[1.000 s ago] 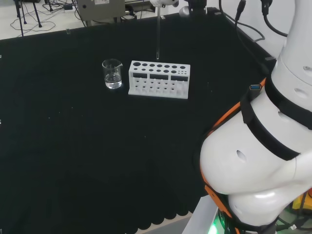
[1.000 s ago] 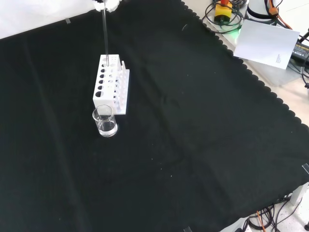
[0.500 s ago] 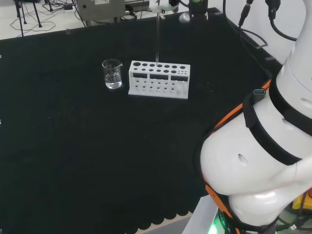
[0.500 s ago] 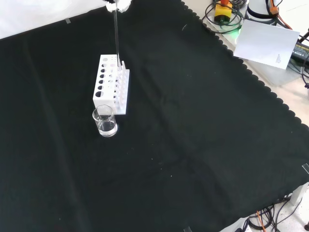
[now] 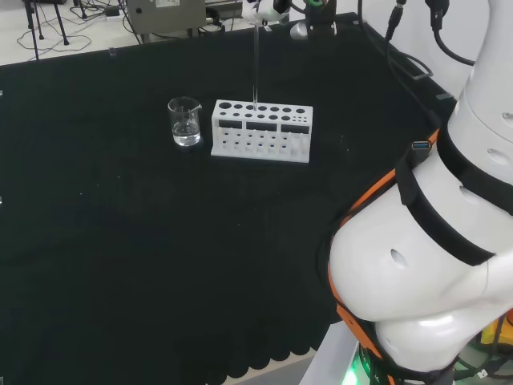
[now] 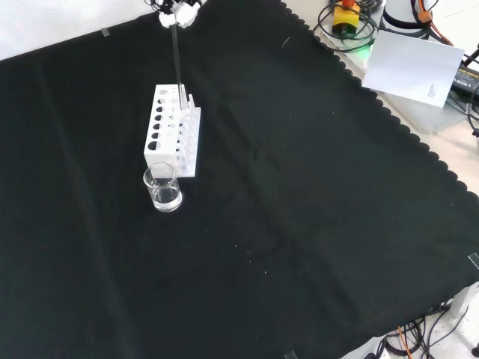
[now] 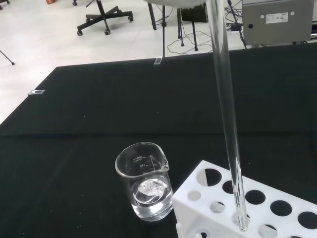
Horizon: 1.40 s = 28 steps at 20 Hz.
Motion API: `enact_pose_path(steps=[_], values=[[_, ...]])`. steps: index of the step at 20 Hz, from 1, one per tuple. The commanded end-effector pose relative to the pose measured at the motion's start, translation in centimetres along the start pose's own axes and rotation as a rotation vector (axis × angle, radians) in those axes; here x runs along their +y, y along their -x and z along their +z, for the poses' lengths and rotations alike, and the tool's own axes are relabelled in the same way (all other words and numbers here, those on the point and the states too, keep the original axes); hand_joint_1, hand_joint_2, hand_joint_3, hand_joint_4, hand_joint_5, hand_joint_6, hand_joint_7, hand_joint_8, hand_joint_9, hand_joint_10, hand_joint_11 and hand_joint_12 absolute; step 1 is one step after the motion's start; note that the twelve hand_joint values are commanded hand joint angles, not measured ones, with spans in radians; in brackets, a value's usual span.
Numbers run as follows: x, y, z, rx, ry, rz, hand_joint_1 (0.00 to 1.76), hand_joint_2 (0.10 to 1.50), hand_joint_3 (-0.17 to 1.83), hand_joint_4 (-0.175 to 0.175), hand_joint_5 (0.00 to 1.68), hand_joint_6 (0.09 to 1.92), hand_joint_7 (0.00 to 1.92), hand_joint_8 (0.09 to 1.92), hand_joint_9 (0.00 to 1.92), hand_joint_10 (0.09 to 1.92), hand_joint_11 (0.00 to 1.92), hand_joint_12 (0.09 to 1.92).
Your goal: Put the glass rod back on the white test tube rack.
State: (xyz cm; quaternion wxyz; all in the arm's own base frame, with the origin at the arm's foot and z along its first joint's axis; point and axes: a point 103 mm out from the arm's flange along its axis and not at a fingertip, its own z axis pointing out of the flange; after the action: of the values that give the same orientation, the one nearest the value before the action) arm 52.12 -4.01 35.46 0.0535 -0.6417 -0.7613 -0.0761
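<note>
The black and white hand (image 6: 178, 13) pinched the top of the long clear glass rod (image 6: 178, 61), which hung upright beneath it. The rod's lower tip hung just over the white plastic test tube rack (image 6: 171, 133), beside the small clear glass beaker (image 6: 162, 188).

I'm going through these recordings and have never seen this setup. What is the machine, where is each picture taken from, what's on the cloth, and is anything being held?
It is a single white robot arm with a black and white hand instead of a gripper, working over a bench covered in black cloth. The head view looks over the arm from behind its base; the big white shapes at that view's right are the arm itself. The front view looks down from the opposite side, with the hand at its top edge. The wrist view rides near the hand. On the cloth stand a white test tube rack and, beside it, a small glass beaker with some clear liquid. The hand holds a glass rod upright; its lower end is at one of the rack's holes.
</note>
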Motion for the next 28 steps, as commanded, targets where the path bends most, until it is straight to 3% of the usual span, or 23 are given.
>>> enact_pose_path(steps=[1,7,18,28], values=[[0.7,0.9,0.2,0.003,-0.002,0.017,1.30,1.12,-0.17,-0.175,1.23,0.30,1.15,1.07,1.76,0.67,1.21,0.75],[1.5,3.1,0.6,0.010,-0.009,0.020,1.30,1.12,-0.17,-0.175,1.23,0.30,1.15,1.07,1.76,0.67,1.21,0.75],[2.3,2.7,1.7,0.005,-0.036,0.019,1.30,1.12,-0.17,-0.175,1.22,0.30,1.15,1.07,1.76,0.67,1.21,0.74],[2.5,2.5,1.7,0.006,-0.022,0.014,1.30,1.12,-0.17,-0.175,1.22,0.30,1.15,1.07,1.76,0.67,1.22,0.74]])
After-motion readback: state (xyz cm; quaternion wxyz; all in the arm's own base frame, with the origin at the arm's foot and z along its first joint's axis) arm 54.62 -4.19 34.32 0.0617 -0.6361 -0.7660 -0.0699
